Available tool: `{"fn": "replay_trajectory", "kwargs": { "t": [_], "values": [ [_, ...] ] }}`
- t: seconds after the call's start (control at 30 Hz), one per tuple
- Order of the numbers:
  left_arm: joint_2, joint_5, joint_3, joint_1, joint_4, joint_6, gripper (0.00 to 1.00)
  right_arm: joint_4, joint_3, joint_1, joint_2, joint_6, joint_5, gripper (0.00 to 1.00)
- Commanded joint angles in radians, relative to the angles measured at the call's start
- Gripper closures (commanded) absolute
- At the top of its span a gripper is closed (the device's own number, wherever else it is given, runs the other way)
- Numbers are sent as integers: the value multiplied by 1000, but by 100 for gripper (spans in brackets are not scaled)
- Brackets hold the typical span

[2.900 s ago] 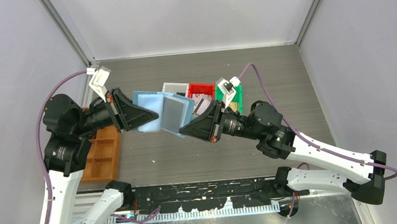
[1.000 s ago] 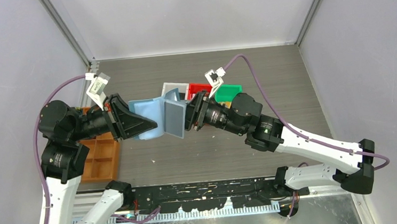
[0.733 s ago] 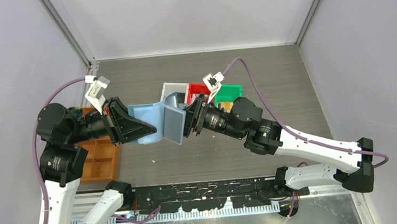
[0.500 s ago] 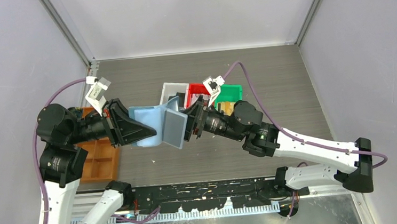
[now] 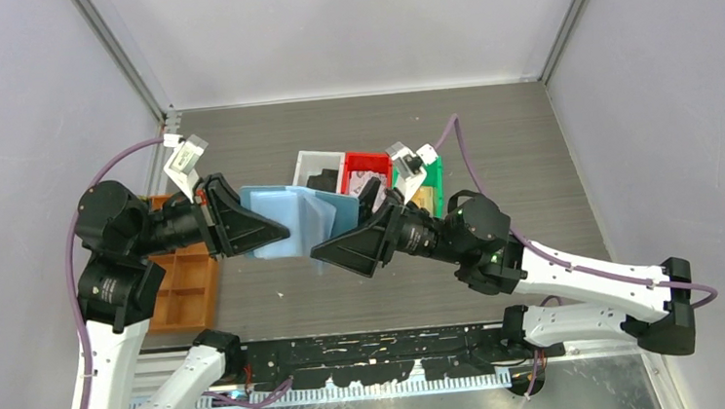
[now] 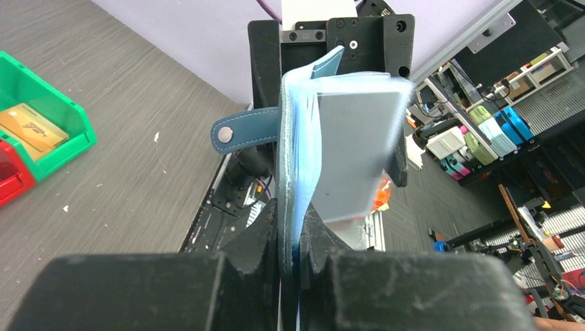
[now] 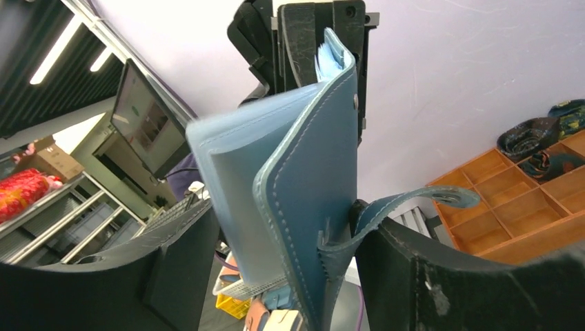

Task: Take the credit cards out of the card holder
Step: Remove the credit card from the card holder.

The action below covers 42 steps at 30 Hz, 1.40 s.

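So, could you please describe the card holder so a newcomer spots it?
Above the middle of the grey table, the left pincer and right pincer meet. Between them hangs the card holder: the only blue folding wallet, unlike the bins behind.

Your card holder (image 5: 282, 221) is mid blue on the outside with pale stitching along the edge, and paler blue inside. Its tab (image 6: 241, 132) is a deeper blue with a silvery metal snap button. The card (image 6: 359, 152) standing out of it reads flat silvery-grey, and in the right wrist view its lower end looks plain. The left fingers (image 5: 243, 228) and right fingers (image 5: 348, 250) are matt black. Behind them you have a white bin (image 5: 308, 158), a red bin (image 5: 367, 157) and a green bin (image 6: 55, 103) holding a gold card (image 6: 27, 123). The tray (image 5: 190, 291) is orange-brown. The bench (image 5: 510, 144) is dark grey with fine streaked grain.
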Motion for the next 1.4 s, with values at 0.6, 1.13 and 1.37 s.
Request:
{"fn": "replay_trajectory", "kwargs": {
  "t": [0.6, 1.13, 1.37],
  "values": [
    [-10, 13, 11, 0, 21, 4, 100, -117, 39, 10, -152, -123, -3, 39],
    [-9, 27, 35, -1, 38, -27, 100, -372, 96, 10, -181, -229, 171, 56],
    [-10, 34, 42, -1, 47, -49, 100, -410, 92, 10, -219, -266, 230, 58]
  ]
}}
